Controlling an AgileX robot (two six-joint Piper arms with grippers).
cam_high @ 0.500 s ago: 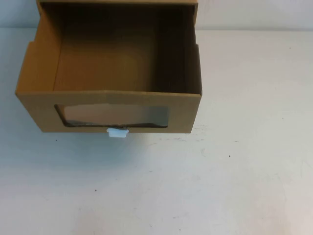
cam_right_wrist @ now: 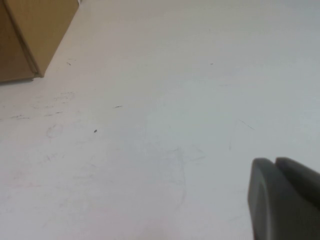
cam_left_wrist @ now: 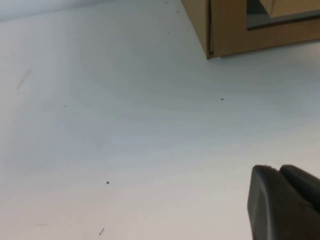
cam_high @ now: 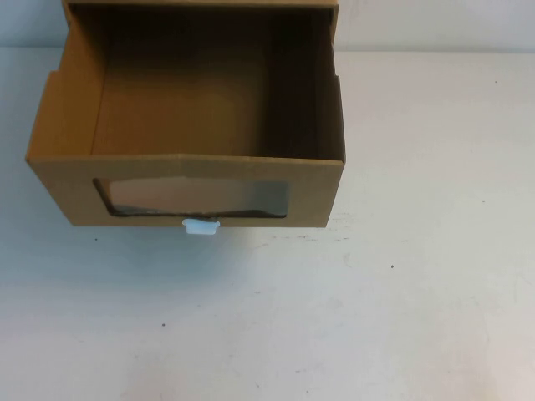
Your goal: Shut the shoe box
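The shoe box (cam_high: pixel 188 125) is a brown cardboard drawer pulled out toward me at the table's far left. Its inside is bare. Its front has a wide clear window (cam_high: pixel 196 198) with a small white pull tab (cam_high: pixel 201 227) below it. A corner of the box shows in the left wrist view (cam_left_wrist: pixel 235 27) and in the right wrist view (cam_right_wrist: pixel 30 35). My left gripper (cam_left_wrist: pixel 280 172) is shut and empty over bare table, apart from the box. My right gripper (cam_right_wrist: pixel 275 162) is shut and empty over bare table too. Neither arm shows in the high view.
The white table (cam_high: pixel 401 276) stretches in front of the box and to its right, with faint scuffs and specks. The outer sleeve of the box (cam_high: pixel 330 8) stands at the table's back edge against a pale wall.
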